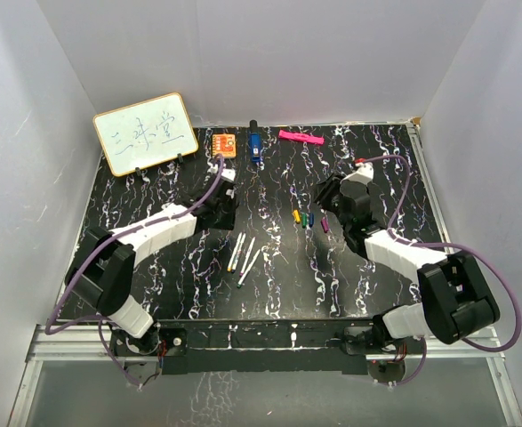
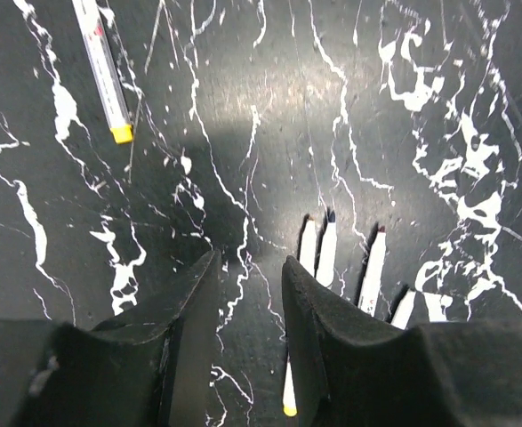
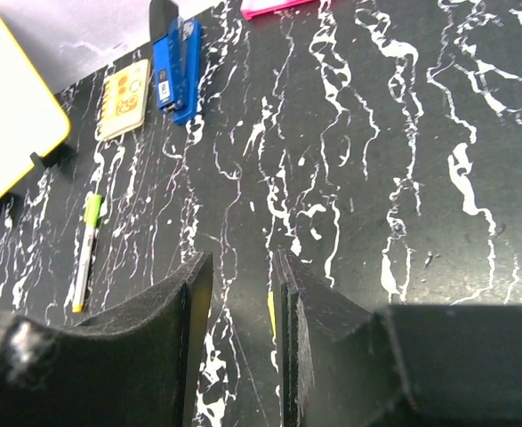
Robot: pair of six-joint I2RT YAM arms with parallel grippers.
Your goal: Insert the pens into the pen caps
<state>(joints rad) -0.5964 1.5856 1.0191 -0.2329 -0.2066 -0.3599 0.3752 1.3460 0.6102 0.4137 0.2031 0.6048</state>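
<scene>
Several white pens lie side by side at the table's middle. In the left wrist view their barrels show beyond and right of my right finger, and one yellow-tipped pen lies by that finger. My left gripper is open and empty just behind them. Yellow, green, blue and magenta caps lie in a row. My right gripper is partly shut above them. A sliver of the yellow cap shows beside its right finger.
A separate pen lies apart, also seen in the right wrist view with a green top. At the back stand a whiteboard, an orange block, a dark blue block and a pink bar.
</scene>
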